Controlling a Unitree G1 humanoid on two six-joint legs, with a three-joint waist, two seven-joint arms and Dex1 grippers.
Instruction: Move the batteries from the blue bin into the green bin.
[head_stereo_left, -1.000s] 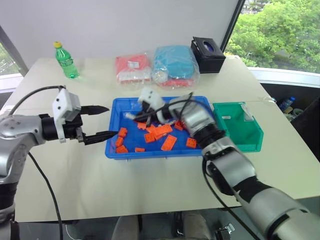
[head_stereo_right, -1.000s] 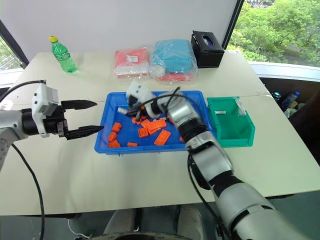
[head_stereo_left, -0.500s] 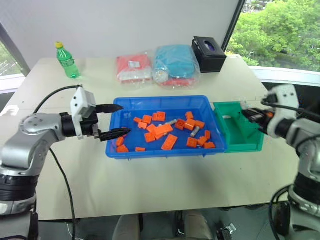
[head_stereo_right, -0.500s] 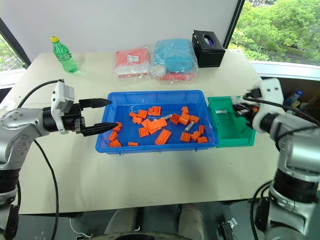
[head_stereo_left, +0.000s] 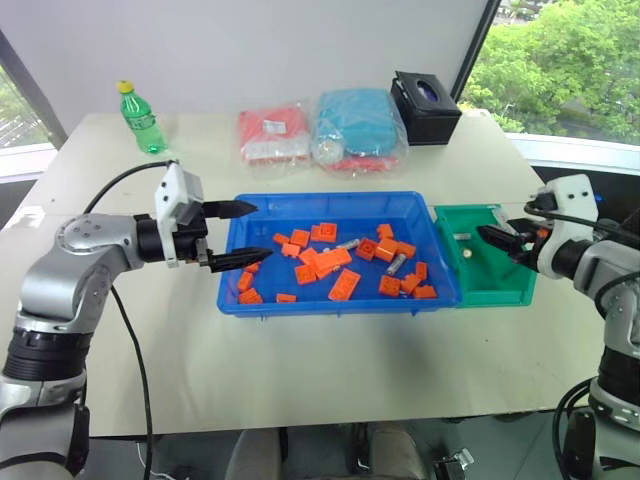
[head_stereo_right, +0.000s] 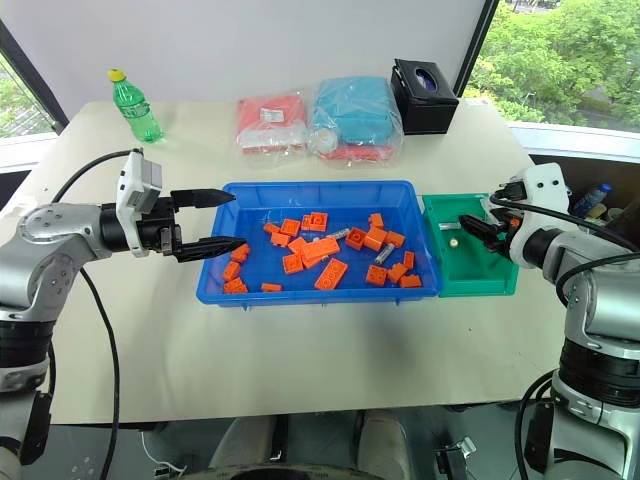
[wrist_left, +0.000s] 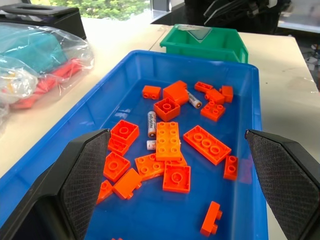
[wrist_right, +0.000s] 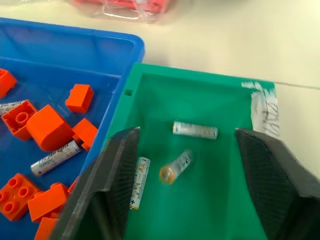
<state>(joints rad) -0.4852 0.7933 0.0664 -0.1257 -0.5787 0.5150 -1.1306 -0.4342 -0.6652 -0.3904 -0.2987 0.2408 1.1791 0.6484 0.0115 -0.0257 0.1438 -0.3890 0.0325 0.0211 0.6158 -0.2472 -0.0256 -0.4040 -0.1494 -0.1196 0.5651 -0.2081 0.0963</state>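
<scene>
— So, where is the right gripper (wrist_right: 187, 165) sitting?

— It is hanging over the green bin (wrist_right: 225, 200), fingers (wrist_right: 117, 175) spread well apart and holding nothing. Three batteries are showing in that bin: one (wrist_right: 195, 130) lying flat toward the back wall, one (wrist_right: 139, 182) close beside the left finger, and a third (wrist_right: 176, 167) between them, blurred and tilted, so I cannot tell whether it is resting on the floor of the bin.

— And the blue bin (head_stereo_left: 330, 303)?

— It is standing just left of the green one, walls touching or nearly so, I cannot tell which. Orange bricks (wrist_left: 168, 141) are lying scattered across it, with batteries among them: one (wrist_left: 152, 123) beside the long brick, one (wrist_left: 194, 99) farther along near the green bin's end, and one more (wrist_right: 55, 158) partly under the long brick.

— What is the left gripper (head_stereo_left: 236, 234) doing?

— It is pointing in over the blue bin's left end, fingers (wrist_left: 82, 170) standing wide open, gripping nothing.

— Anything else on the table (head_stereo_left: 300, 370)?

— A green bottle (head_stereo_left: 140, 117), two wrapped packages (head_stereo_left: 355, 128) and a black box (head_stereo_left: 427, 94) are sitting along the far side.
</scene>
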